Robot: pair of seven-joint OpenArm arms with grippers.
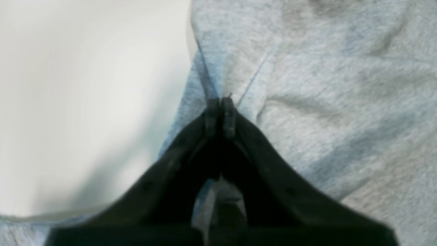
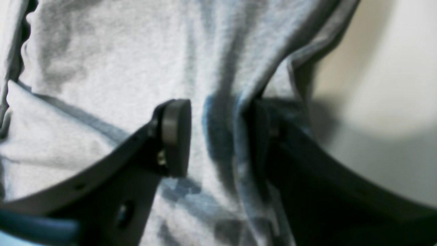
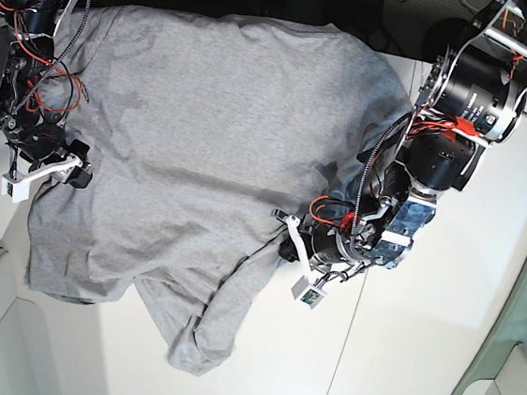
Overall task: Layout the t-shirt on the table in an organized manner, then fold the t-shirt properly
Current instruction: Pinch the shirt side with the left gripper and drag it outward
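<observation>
Where the t-shirt (image 3: 194,143) edge meets bare table (image 3: 436,348), left gripper (image 1: 220,114) pinches its fabric; right gripper (image 2: 218,136) gapes astride a fold.

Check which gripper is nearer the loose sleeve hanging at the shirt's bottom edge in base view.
Left. The left gripper, fingers shut on the t-shirt, sits just beside that sleeve; the right gripper is at the opposite side edge.

The grey t-shirt (image 3: 194,143) covers most of the tabletop (image 3: 418,346) between the two arms, so little bare surface lies between them. Open white tabletop runs along the near edge and out to the right of the left hand (image 3: 288,247), which is pinched onto a fold of cloth. The right hand (image 3: 76,170) sits on the shirt's opposite edge, with its pads (image 2: 175,136) apart around a ridge of cloth.
</observation>
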